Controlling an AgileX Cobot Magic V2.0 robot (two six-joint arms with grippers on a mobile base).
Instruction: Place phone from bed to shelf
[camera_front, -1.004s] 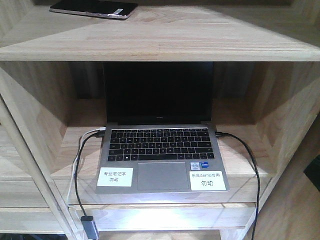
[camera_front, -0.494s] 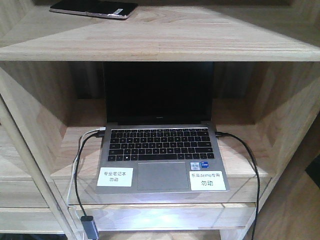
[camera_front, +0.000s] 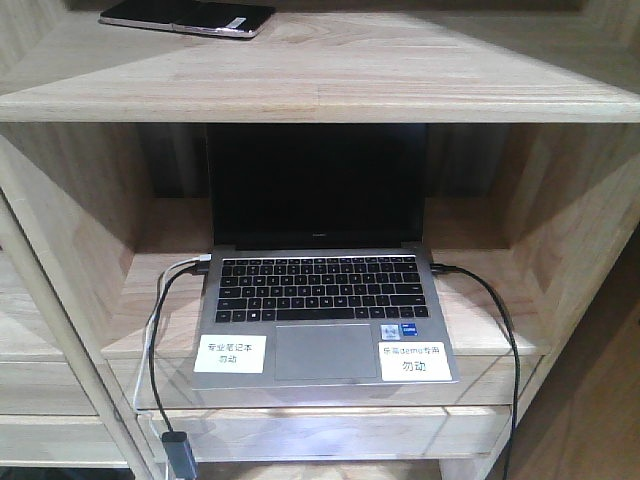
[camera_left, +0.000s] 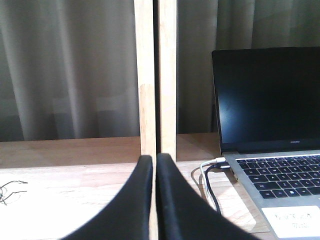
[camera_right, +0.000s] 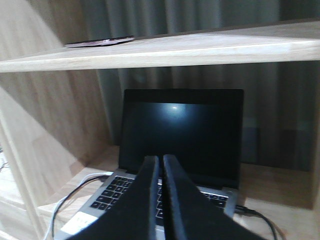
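One phone: lies flat on the shelf top board, above the laptop.
Handling: thin, stiff, glossy, likely slippery; pinch the long edges.
Left gripper: jaws closed, empty.
Right gripper: jaws closed, empty.

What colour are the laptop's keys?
Black keys set in the silver laptop deck, seen best in the exterior front-facing view.

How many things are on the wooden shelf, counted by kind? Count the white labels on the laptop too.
Phone: 1
Laptop: 1
White labels: 2
Cables plugged into the laptop: 2 black, plus 1 white on its left
Total: 7
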